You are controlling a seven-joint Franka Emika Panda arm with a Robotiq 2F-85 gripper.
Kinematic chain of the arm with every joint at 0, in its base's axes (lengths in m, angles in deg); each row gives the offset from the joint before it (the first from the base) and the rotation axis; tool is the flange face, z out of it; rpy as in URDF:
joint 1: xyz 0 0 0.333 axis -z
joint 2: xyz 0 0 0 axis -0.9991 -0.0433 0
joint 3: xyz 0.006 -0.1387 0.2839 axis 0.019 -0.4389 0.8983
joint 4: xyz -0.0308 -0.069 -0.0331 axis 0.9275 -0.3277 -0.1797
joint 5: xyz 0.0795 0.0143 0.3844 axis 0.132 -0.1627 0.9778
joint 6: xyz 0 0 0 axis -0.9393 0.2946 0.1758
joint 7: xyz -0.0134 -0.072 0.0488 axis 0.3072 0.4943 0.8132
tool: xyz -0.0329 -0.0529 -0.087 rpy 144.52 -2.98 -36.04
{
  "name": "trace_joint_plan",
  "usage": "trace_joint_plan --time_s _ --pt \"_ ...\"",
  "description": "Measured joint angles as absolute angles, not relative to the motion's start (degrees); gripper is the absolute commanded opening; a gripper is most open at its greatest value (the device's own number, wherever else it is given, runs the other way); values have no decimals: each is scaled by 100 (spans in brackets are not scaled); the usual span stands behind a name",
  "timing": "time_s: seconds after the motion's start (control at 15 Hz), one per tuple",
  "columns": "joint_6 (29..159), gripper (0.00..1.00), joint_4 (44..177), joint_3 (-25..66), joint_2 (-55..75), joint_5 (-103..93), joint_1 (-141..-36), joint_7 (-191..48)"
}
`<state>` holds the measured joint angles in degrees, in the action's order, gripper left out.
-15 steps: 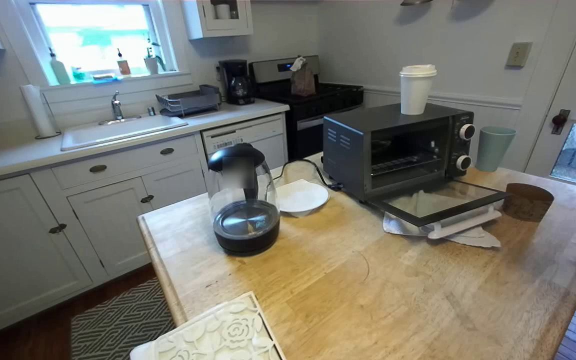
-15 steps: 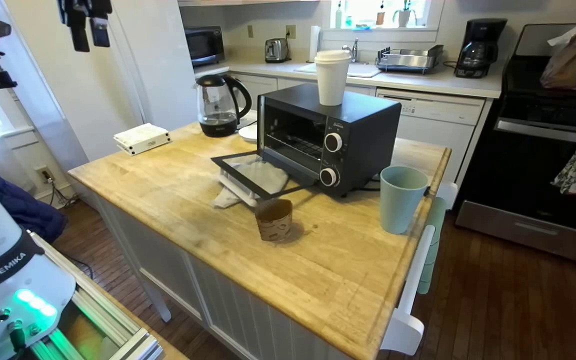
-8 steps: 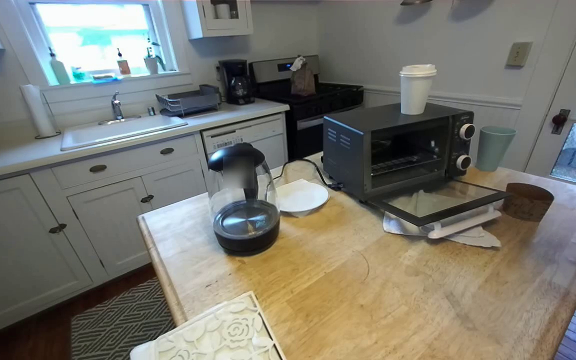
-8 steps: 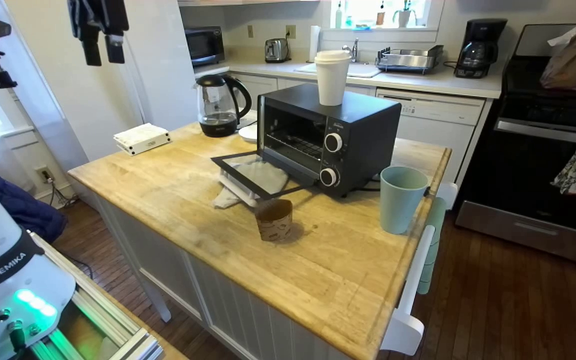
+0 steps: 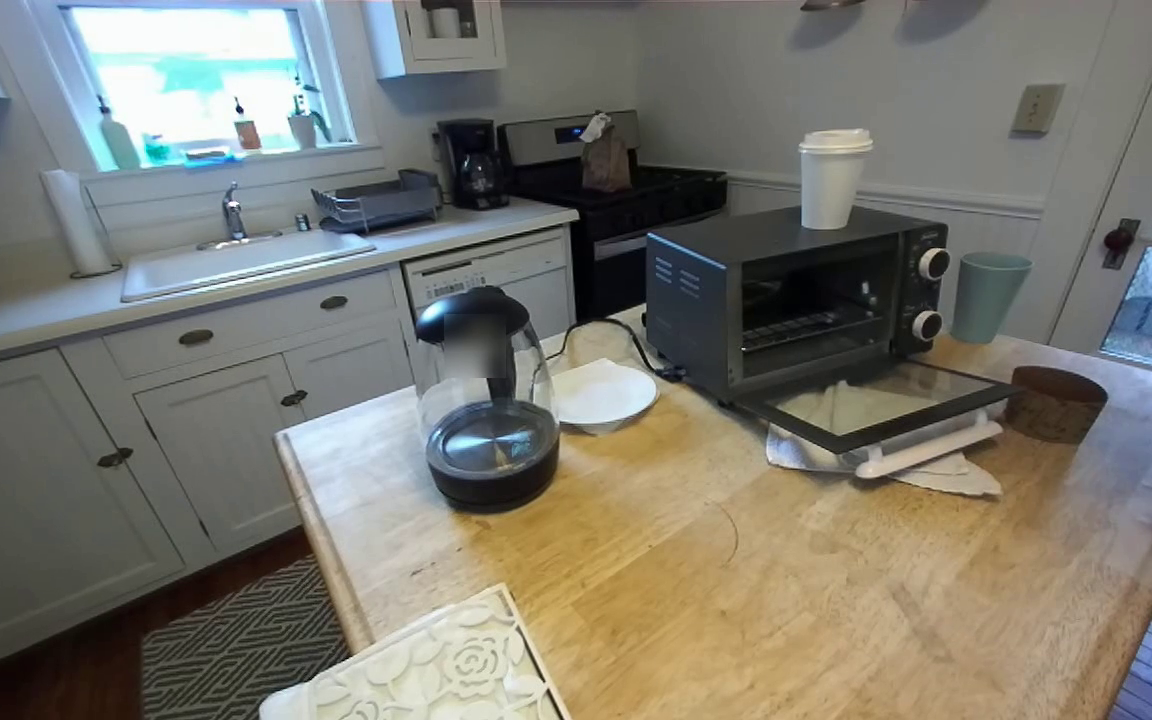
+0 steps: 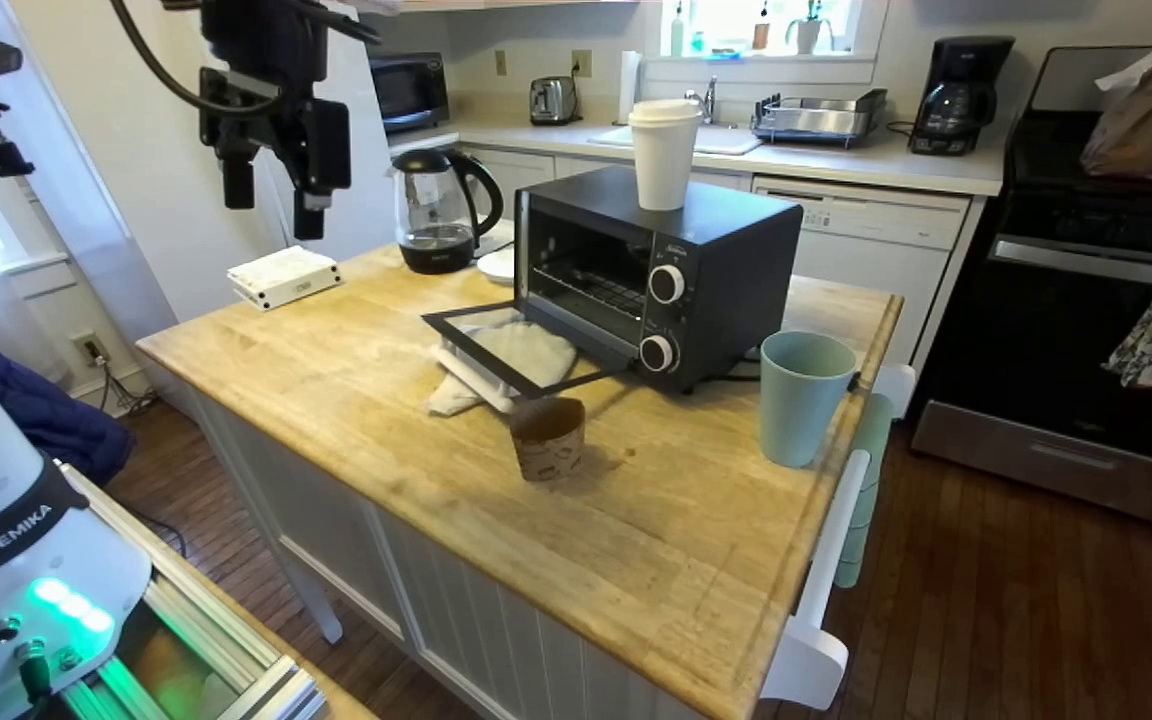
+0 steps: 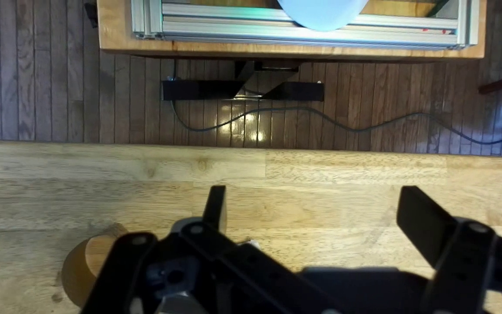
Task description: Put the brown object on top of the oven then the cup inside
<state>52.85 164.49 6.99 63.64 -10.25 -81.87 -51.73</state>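
Note:
The brown object (image 6: 548,442), a small patterned paper-like vessel, stands upright on the wooden table in front of the oven door; it also shows in an exterior view (image 5: 1056,405) and at the lower left of the wrist view (image 7: 76,274), partly hidden by my gripper. The black oven (image 6: 726,290) has its door lowered; it also shows in an exterior view (image 5: 691,310). The white lidded cup (image 6: 663,160) stands upright on the oven top, also in an exterior view (image 5: 832,185). My gripper (image 6: 274,205) is open and empty above the table's far-left part, fingers wide apart in the wrist view (image 7: 313,196).
A glass kettle (image 5: 489,400) and white plate (image 5: 604,395) stand beside the oven. A green tumbler (image 6: 801,400) stands near the table edge. A white carved box (image 6: 286,275) lies at the table's end. A cloth (image 5: 946,475) lies under the oven door.
In an exterior view my gripper has moved right and down, from the top edge toward the table and the kettle. It stays open. The objects have not moved.

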Motion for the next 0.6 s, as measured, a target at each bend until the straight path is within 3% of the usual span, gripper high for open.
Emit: trace_joint_plan --time_s 0.2,0.6 --pt "5404 100 16461 750 6321 -1021 -8175 -5169" --pt "7387 100 16937 479 6112 -2077 -7926 -4199"
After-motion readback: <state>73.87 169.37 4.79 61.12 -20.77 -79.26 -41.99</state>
